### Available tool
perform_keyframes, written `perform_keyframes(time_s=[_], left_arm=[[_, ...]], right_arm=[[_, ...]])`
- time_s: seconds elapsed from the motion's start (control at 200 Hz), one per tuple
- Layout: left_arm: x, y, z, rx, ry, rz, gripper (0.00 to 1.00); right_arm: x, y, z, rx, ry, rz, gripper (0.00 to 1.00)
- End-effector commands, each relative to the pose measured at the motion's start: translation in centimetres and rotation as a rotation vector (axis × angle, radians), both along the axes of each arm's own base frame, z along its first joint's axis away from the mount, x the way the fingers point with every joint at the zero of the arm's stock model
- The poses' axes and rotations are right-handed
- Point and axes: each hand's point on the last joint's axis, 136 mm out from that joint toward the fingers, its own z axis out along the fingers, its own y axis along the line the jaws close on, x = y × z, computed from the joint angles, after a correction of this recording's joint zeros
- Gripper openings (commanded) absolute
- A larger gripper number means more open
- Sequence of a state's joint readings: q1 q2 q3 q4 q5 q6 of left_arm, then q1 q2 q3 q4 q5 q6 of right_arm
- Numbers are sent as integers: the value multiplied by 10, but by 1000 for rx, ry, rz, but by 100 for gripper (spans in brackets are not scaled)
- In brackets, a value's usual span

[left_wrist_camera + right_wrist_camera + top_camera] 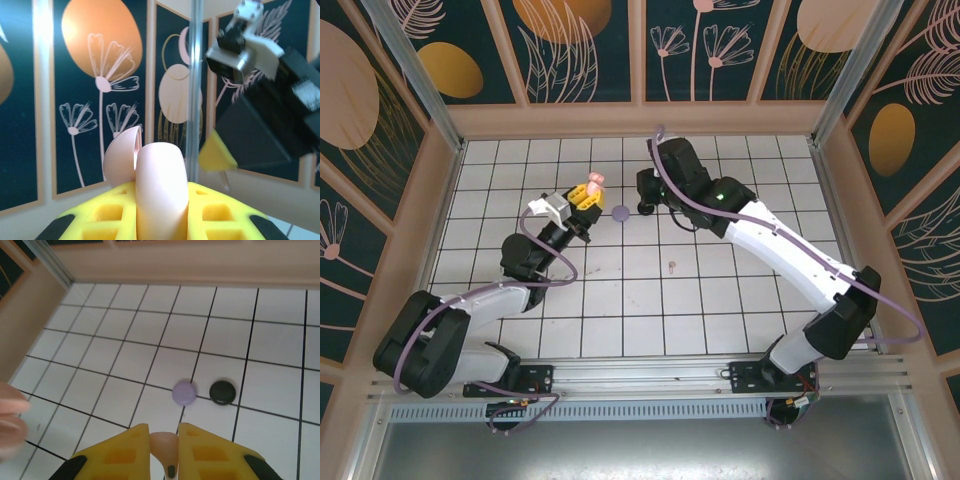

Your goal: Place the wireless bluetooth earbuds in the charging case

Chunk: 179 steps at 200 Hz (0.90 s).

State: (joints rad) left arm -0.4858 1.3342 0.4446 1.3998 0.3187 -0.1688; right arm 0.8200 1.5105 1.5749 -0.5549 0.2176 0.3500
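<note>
1. Left claw [582, 198], with yellow waffle-textured pads [215, 210], clamps a smooth pale pink charging case [160, 175] raised over the tiles just left of centre. The case's rounded lid [121, 156] is hinged open.
2. Right claw [164, 450], near that case on its right, pinches a glossy pale pink earbud [161, 439] above the white tiled table [740, 300].
3. On the tiles by the right claw lie a lilac disc [184, 392] and a black disc [222, 392], just beside each other.
4. Nearer, a second pink earbud [672, 266] lies alone.

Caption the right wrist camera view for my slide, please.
Right pincer shut on a pale pink earbud over the tiled table, lilac disc and black disc beyond.
</note>
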Motion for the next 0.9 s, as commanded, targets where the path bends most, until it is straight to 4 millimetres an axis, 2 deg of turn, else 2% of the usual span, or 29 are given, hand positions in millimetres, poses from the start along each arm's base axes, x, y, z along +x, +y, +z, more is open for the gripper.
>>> perform_keyframes(time_s=[0.0, 0.15, 0.285, 0.365, 0.44, 0.576, 0.746, 0.891], left_arm=[[-16, -11, 21, -33, -81, -108, 0], [-12, -13, 27, -85, -61, -137, 0], [0, -14, 22, -101, 20, -131, 0], [10, -9, 17, -132, 101, -92, 0], [21, 1, 9, -176, 202, -29, 0], [43, 18, -6, -203, 369, 106, 0], [42, 28, 7, -237, 374, 145, 0], [43, 23, 15, -236, 379, 121, 0]], right_arm=[[0, -8, 52, 98, -104, -26, 17], [0, -11, 63, 119, -124, -33, 17], [1, -13, 43, 84, -88, -42, 17], [-1, -12, 16, 58, -38, -41, 17], [-4, -11, -19, 33, 23, -38, 17], [-17, -9, -92, -2, 163, -22, 17], [-36, -7, -173, -49, 321, -15, 16], [-45, -5, -218, -99, 408, -23, 16]])
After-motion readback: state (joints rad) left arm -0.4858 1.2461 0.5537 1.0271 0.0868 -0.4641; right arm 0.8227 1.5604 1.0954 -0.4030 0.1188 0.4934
